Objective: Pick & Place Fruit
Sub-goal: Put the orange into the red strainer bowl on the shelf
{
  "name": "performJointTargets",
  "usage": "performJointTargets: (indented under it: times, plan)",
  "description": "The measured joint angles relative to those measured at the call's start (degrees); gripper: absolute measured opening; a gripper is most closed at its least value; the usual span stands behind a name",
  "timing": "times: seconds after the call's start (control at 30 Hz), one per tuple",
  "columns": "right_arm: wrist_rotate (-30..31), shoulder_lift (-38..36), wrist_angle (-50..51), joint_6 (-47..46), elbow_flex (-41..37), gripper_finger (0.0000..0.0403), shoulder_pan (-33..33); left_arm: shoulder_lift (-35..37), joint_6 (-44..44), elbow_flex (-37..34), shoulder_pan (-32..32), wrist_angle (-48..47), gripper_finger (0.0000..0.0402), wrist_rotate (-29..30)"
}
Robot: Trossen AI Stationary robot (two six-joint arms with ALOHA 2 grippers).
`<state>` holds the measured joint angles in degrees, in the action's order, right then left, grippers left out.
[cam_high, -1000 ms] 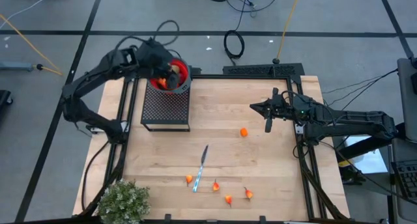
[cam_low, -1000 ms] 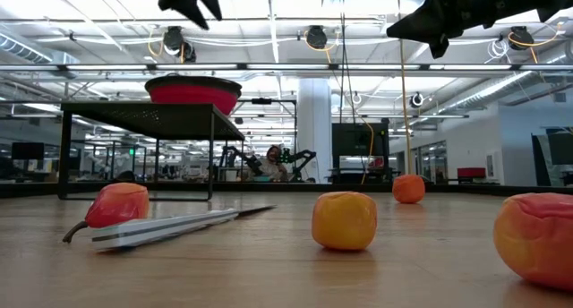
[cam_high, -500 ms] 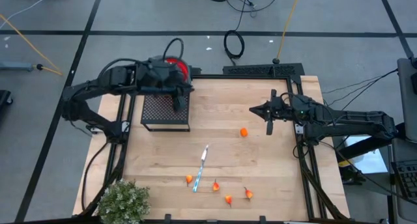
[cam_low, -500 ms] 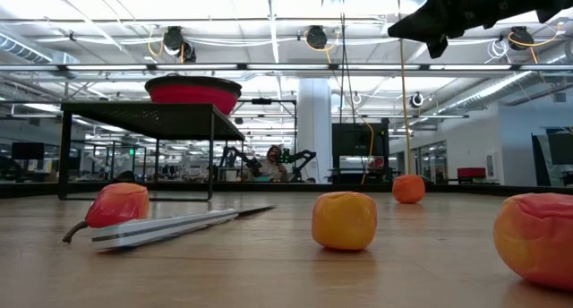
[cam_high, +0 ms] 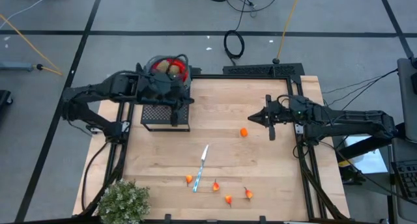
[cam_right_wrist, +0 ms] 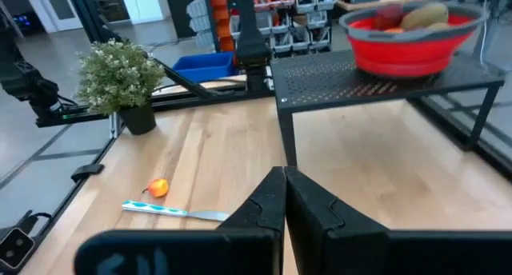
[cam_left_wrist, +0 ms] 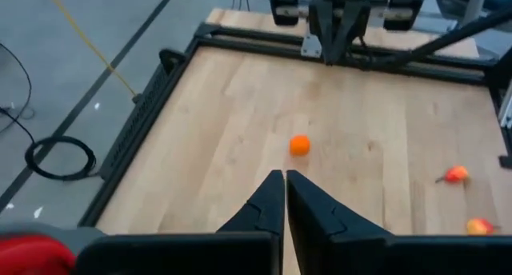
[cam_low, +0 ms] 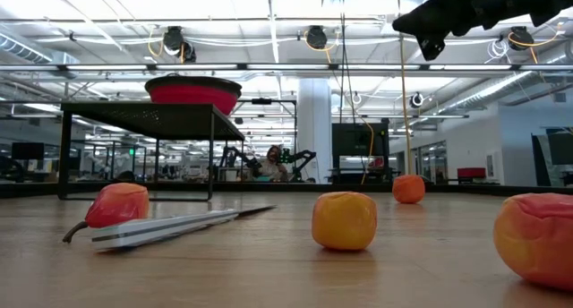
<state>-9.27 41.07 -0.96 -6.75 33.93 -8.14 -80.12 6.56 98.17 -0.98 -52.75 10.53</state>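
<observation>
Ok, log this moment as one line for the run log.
left gripper: shut, empty, above black rack | right gripper: shut, mid-table | red bowl: holds fruit | orange ball: on table

Grey floor (cam_high: pixel 58 15) crossed by dark tape lines, with a coiled black cable (cam_high: pixel 234 44) and a yellow cord (cam_high: pixel 287 22); beyond the wooden bench (cam_low: pixel 269 263), a white column (cam_low: pixel 315 129), ceiling lamps (cam_low: pixel 315 37), and glazed partitions.

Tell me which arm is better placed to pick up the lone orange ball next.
Right. The right claw hangs just beside the orange ball, shut and empty. The left claw, also shut, sits over the black mesh stand, farther from it.
</observation>
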Motion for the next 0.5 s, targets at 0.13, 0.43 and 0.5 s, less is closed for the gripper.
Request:
performJointTargets:
  times: [0.13, 0.43, 0.5]
  plan:
    - [0.0, 1.3, 0.0, -0.7, 0.0, 0.0, 0.0, 3.2, 2.1, -6.5, 0.0, 5.8, 0.0004, 0.0]
    - [0.0, 6.0, 0.4, -1.6, 0.0, 0.0004, 0.0, 13.5, 4.1, -24.0, 0.2, 18.5, 0.0003, -0.4]
    - [0.0, 7.3, 0.4, -1.6, 0.0, 0.0004, 0.0, 16.0, 4.3, -28.1, 0.2, 20.5, 0.0004, -0.5]
